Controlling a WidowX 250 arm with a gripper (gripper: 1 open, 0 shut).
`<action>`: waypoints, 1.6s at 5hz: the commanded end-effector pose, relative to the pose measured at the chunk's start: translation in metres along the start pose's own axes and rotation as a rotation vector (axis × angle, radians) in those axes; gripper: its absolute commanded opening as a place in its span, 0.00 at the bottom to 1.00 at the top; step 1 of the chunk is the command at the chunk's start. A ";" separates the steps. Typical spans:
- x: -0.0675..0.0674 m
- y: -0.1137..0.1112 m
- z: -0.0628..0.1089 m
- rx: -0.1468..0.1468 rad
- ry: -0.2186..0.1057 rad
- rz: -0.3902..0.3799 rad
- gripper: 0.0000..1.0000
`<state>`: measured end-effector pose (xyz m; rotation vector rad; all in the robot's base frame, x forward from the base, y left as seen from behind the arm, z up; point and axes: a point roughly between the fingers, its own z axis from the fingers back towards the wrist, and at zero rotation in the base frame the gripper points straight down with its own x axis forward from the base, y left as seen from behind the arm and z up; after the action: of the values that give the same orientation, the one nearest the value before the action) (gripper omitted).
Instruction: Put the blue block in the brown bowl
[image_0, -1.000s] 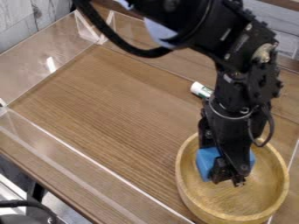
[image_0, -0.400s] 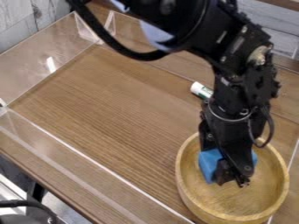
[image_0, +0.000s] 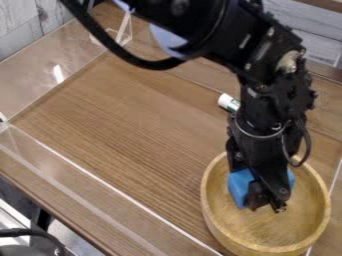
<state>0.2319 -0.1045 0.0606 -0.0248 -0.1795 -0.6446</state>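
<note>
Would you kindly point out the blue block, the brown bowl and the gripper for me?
blue block (image_0: 239, 186): camera view, its visible left face.
brown bowl (image_0: 218, 226): camera view, the near left rim.
gripper (image_0: 270, 199): camera view, between the fingertips, down inside the bowl.

A: What's around the pincer?
B: Wood-grain tabletop (image_0: 120, 110) spreads up-left of it, fenced by clear plastic walls (image_0: 34, 165).
A: Light?
B: Glare on the far-left wall.

Upper arm (image_0: 201, 30) leaned slightly leftward (hand, block unmoved); nothing else changed.
</note>
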 end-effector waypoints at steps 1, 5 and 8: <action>0.006 0.004 0.011 0.008 -0.057 0.036 0.00; 0.006 0.004 0.013 -0.013 -0.076 0.110 0.00; 0.005 0.008 0.010 -0.013 -0.079 0.145 1.00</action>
<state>0.2345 -0.1011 0.0621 -0.0700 -0.2062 -0.5082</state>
